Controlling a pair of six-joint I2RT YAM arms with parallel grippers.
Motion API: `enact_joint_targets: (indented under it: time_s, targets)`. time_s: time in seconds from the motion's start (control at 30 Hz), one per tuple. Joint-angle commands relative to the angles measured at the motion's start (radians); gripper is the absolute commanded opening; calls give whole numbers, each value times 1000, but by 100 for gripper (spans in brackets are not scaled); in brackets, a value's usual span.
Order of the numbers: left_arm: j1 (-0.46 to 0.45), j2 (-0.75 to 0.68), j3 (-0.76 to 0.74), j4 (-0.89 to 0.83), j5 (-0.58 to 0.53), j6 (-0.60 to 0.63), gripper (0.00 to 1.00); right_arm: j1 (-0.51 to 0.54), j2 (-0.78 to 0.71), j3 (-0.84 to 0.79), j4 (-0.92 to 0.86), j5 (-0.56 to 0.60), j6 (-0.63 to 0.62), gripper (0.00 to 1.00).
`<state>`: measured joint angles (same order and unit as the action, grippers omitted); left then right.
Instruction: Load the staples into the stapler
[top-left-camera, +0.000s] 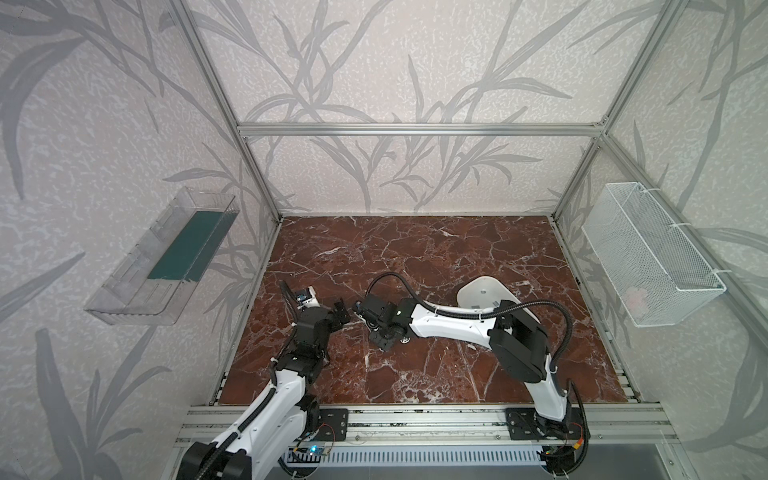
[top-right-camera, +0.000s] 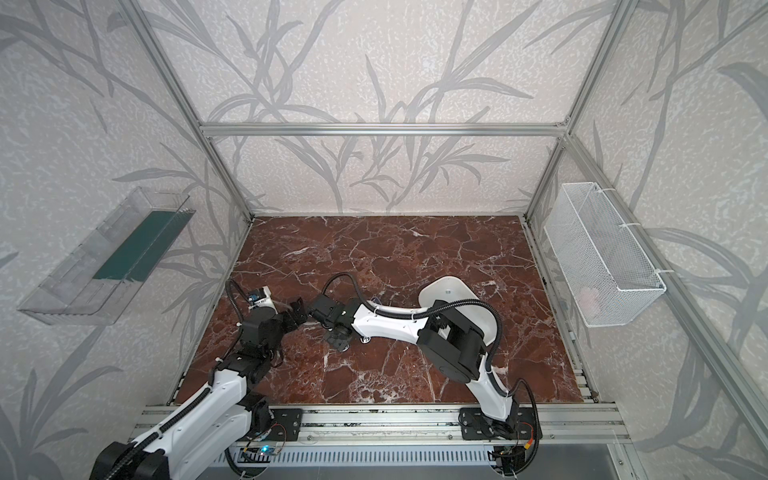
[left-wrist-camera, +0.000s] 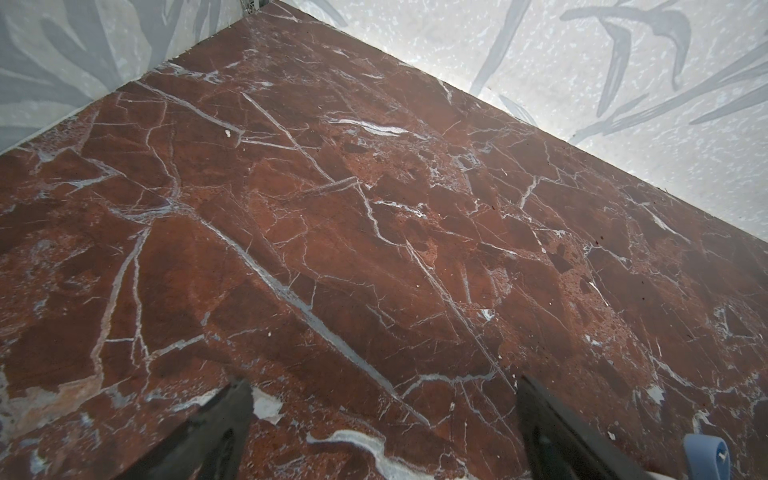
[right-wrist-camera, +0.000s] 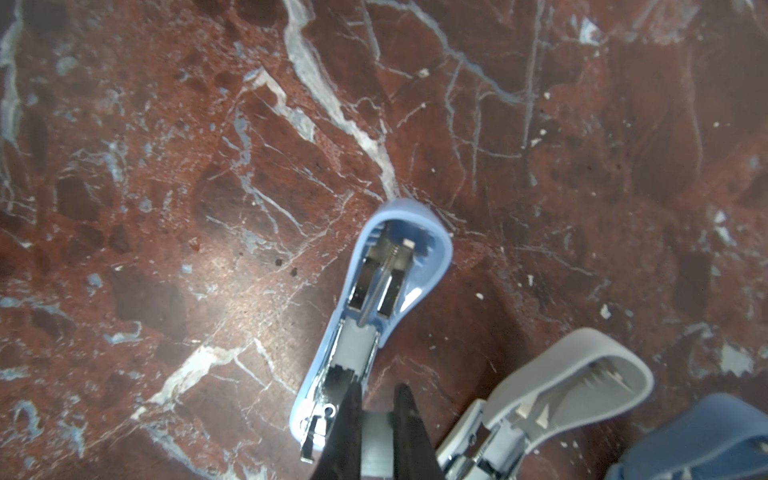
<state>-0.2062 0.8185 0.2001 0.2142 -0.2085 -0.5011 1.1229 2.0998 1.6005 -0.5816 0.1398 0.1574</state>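
Left of the middle of the table (top-left-camera: 436, 374), the right gripper (right-wrist-camera: 379, 386) points down. Its fingers are nearly together and clamped on a flat grey strip, the staples (right-wrist-camera: 376, 440). Its tips hang at the hinge end of the light blue stapler (right-wrist-camera: 374, 291). That stapler lies on the marble, swung open, with its metal channel and spring showing. Just beside it lie a grey stapler (right-wrist-camera: 561, 386), also open, and a dark blue stapler (right-wrist-camera: 702, 440) cut off by the frame edge. In both top views the right arm hides most of the three staplers. Close by, toward the table's left edge, the left gripper (top-left-camera: 343, 313) faces the right one with its fingers (left-wrist-camera: 224, 415) wide apart, holding nothing. Farther back, toward the right edge, a white oval dish (top-left-camera: 484, 289) rests on the table.
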Motion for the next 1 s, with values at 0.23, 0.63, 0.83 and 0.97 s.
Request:
enact_joint_targets:
  time_s: [0.23,0.63,0.83,0.97]
  targets:
    - [6,-9,-13,12,-21,-25,99,-14,-41,37,-32,-5,177,10]
    - [7,-7,-13,13,-21,-25,99,-12,-45,8,4,-75,210,9]
    - [7,-8,-14,13,-20,-24,99,-10,-35,6,9,-99,217,9]
    - [7,-8,-13,13,-20,-26,99,-10,-26,6,13,-109,220,9]
